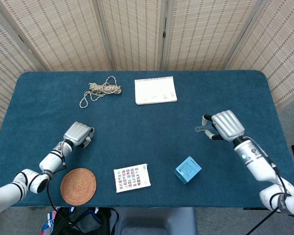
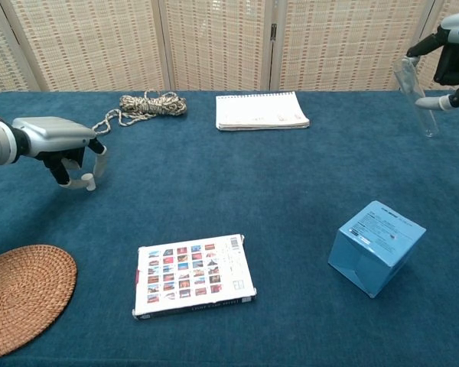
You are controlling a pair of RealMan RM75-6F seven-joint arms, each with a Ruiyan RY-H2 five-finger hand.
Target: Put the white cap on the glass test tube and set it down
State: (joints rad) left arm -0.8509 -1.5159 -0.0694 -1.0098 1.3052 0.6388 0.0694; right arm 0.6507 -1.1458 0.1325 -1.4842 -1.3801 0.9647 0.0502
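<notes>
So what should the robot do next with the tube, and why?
Probably bring the two hands toward each other over the middle of the table. The right hand holds the glass test tube up off the table, far to one side. The left hand is far on the other side with its fingers curled; I cannot tell for sure that the white cap is inside. The tube is not capped yet.

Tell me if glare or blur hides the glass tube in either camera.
Head view: evenly lit and sharp, but the test tube is a tiny sliver beside the right robot hand. Chest view: no glare; the clear tube looks faint against the screen, at the frame's edge.
</notes>
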